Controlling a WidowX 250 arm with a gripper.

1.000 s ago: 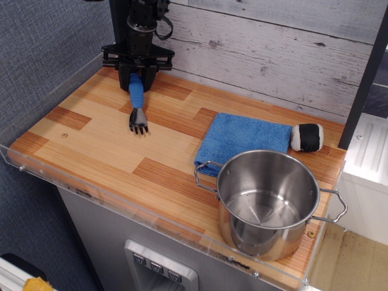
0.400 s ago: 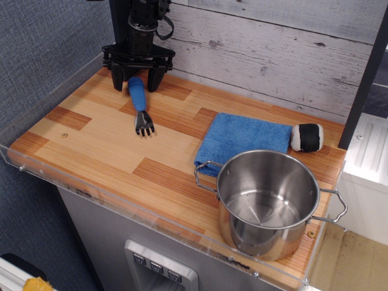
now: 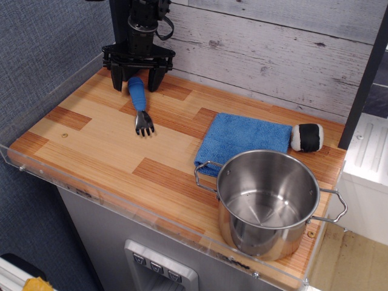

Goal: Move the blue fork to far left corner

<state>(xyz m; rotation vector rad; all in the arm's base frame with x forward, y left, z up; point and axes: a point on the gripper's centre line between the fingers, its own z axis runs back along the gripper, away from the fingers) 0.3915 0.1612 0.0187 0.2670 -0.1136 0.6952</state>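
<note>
Blue fork [image 3: 139, 102] flat on countertop [image 3: 91, 145] near far left corner [image 3: 109, 68], tines toward front.
Looks light, rigid; thick rounded handle the obvious hold. Gripper [image 3: 139, 77] above handle end, fingers spread wide, empty.

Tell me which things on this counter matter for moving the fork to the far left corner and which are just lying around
Part of the job: blue fork, far left corner, gripper.
Just lying about: blue cloth, steel pot, black-and-white roll.
</note>
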